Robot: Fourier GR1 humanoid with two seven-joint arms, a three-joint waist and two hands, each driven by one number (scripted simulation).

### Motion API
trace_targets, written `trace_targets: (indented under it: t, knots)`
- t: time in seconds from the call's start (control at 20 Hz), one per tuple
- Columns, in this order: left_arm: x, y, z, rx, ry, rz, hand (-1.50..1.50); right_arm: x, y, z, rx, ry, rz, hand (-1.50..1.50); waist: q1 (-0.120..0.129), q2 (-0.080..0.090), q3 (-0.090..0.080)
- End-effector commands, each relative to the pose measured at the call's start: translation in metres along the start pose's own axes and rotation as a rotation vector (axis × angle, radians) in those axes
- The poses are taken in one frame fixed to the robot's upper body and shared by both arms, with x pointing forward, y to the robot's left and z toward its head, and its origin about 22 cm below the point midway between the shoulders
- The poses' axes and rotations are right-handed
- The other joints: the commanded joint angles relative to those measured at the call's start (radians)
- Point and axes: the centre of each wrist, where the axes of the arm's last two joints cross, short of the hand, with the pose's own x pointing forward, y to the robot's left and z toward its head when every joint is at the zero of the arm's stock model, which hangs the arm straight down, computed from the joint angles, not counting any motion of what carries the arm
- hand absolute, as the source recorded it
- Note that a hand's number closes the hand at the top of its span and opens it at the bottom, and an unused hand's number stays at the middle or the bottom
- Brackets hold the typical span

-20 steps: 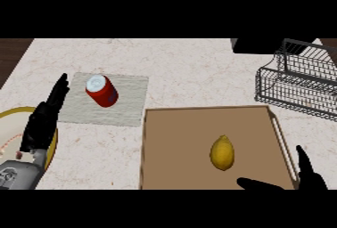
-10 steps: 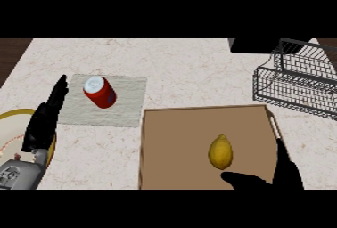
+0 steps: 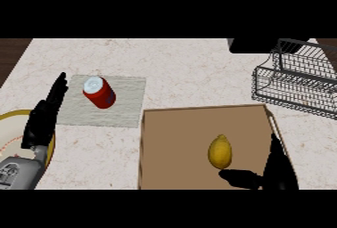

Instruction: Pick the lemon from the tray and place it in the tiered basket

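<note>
The right robot hand (image 3: 273,171) sat at the near right corner of the shallow brown wooden tray (image 3: 178,147), its fingers straight and raised along the tray's right rim and its thumb reaching leftward beneath the near tip of the oval yellow lemon (image 3: 220,151). The hand was spread, holding nothing; whether the thumb touched the fruit could not be told. The lemon lay just left of and slightly beyond this hand, on the tray floor toward its right side, long axis pointing away from the robot.

The black wire tiered basket (image 3: 296,84) stood well beyond the hand and slightly to its right, past the tray's far right corner, on the pale speckled stone counter (image 3: 184,62).

The left robot hand (image 3: 43,118) rested open with fingers up at the view's left edge, beside a red cylindrical can with a white top (image 3: 99,92) lying on a grey cloth mat (image 3: 105,107), and over the rim of a yellow plate (image 3: 13,120).

The likely trouble was in the closing: the lemon was rounded and tapered, so a thumb pressing at its tip rather than its belly could roll it leftward across the tray. The raised right rim might also crowd the fingers. Later, the basket's wire edge could catch the fruit if it were carried low.
</note>
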Motion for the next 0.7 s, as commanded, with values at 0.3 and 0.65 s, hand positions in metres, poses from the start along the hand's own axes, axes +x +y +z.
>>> trace_targets:
  t: [0.3, 0.65]
  knots:
    - [-0.002, -0.009, 0.002, -0.016, 0.003, 0.005, 0.0, 0.009, 0.008, -0.005, 0.042, 0.229, 0.055, -1.5, -0.008, -0.002, 0.001]
    - [0.003, -0.003, 0.006, -0.014, 0.002, 0.007, 0.0, 0.014, 0.014, -0.016, 0.06, 0.252, 0.032, -1.5, 0.003, -0.004, 0.002]
